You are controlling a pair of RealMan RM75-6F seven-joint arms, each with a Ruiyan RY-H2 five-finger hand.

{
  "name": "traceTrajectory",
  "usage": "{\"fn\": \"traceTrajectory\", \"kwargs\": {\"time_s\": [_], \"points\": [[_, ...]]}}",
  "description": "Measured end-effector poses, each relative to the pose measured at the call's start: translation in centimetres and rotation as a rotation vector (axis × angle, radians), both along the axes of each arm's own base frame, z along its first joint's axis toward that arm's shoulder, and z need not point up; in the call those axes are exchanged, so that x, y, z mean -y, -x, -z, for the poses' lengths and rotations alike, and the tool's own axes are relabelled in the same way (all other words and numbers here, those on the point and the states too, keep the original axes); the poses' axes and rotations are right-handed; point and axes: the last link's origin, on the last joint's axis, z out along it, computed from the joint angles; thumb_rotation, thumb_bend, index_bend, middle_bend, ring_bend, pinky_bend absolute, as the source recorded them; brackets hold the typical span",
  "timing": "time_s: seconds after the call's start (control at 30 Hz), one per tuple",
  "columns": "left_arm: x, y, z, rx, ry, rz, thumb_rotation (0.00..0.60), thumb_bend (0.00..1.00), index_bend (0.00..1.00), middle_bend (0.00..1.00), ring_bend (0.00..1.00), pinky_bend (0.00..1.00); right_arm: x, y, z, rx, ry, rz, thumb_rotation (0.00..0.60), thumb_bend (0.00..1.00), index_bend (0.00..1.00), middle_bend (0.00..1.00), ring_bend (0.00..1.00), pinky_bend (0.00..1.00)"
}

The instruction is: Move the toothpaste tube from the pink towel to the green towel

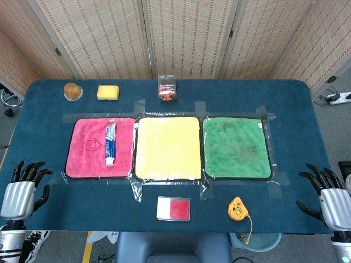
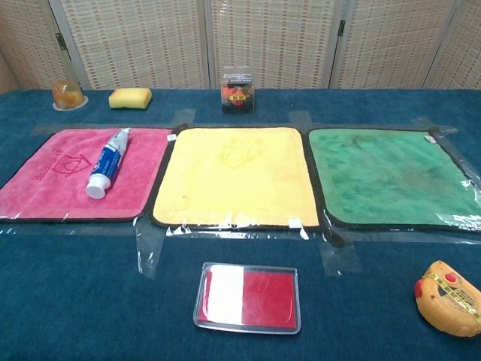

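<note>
So the toothpaste tube is lying flat on the pink towel, cap end toward the robot, well apart from the green towel with the yellow towel in between. Left hand and right hand both sit at the near table corners, fingers spread, holding nothing. My guess: the tube's light, squishy in the middle, kinda slick. I'd pinch across the body nearer the stiffer cap end.
</note>
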Motion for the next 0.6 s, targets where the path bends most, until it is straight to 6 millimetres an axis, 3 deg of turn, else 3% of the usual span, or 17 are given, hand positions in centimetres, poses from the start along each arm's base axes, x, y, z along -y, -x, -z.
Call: {"fn": "traceTrajectory", "kwargs": {"time_s": [0.6], "points": [[-0.46,-0.34,0.04,0.0,-0.003,0.021,0.6,0.55,0.35,0.22,0.18,0.06,-0.24,0.05,-0.41,0.003,0.014,-0.005,0.6,0.21,0.25,0.17,0.18,0.11]]}}
